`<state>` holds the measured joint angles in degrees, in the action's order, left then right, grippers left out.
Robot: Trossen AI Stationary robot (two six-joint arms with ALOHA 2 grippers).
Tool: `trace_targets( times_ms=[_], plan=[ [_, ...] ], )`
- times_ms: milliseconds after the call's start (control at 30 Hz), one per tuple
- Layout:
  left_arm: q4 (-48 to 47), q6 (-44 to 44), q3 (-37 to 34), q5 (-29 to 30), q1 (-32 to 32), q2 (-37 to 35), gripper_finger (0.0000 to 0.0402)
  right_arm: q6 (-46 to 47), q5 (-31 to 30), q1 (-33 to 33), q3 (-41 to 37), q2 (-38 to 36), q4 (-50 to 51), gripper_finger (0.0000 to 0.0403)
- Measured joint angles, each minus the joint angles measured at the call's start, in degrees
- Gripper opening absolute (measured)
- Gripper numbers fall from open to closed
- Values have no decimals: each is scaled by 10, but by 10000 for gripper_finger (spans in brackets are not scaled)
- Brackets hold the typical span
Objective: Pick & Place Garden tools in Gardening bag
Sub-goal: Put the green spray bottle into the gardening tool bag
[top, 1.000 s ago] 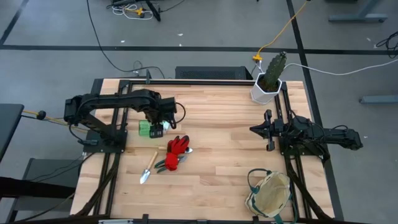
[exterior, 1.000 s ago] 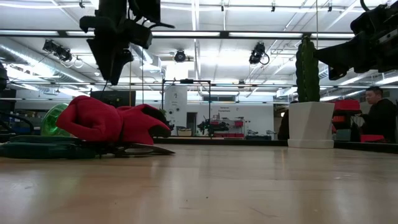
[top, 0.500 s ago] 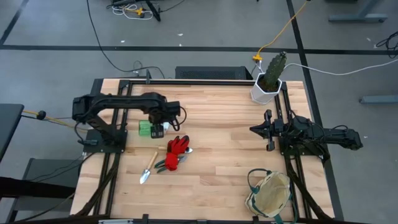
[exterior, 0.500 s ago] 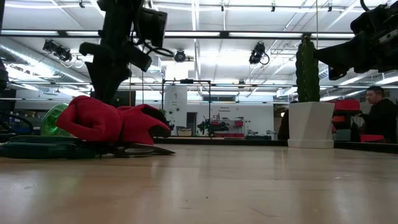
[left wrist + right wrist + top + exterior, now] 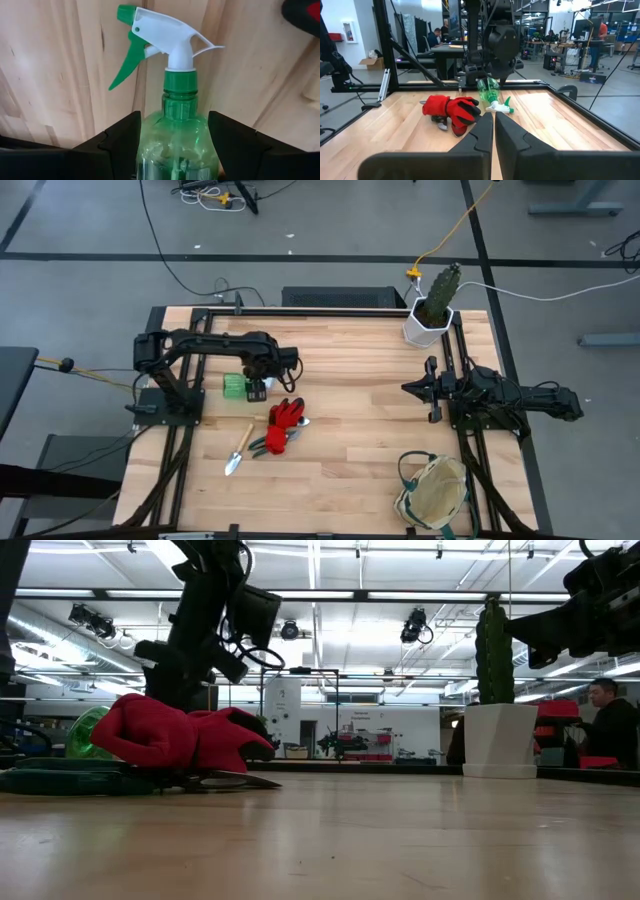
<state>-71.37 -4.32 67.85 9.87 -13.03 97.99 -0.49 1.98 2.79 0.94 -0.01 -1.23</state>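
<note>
Here the left gripper (image 5: 172, 145) straddles the spray bottle (image 5: 172, 100) lying at nine o'clock on the table (image 5: 360, 430), fingers wide and not yet pinching. Best close squarely on the body below the neck, lift level, then carry to the gardening bag (image 5: 432, 492) at five o'clock; the right gripper (image 5: 412, 388) waits at three o'clock, fingers pressed together

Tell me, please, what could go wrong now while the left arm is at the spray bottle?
1. The left gripper stands open around the round spray bottle, which lies on its side; it may roll or slip when the fingers close.
2. The red gloves lie close by and could be dragged.
3. The gardening bag sits across the table, a long carry.
</note>
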Motion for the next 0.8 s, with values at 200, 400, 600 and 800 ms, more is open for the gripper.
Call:
trace_targets(
  times_ms=[200,400,600,800],
  plan=[
    [-7,-12,0,-2,13,16,241,0,0,0,0,0,0,23],
    [9,-9,0,-1,14,16,242,0,0,0,0,0,0,23],
    [16,-2,0,4,17,16,278,0,0,0,0,0,0,23],
    [13,3,0,5,17,23,321,0,0,0,0,0,0,23]
  ],
)
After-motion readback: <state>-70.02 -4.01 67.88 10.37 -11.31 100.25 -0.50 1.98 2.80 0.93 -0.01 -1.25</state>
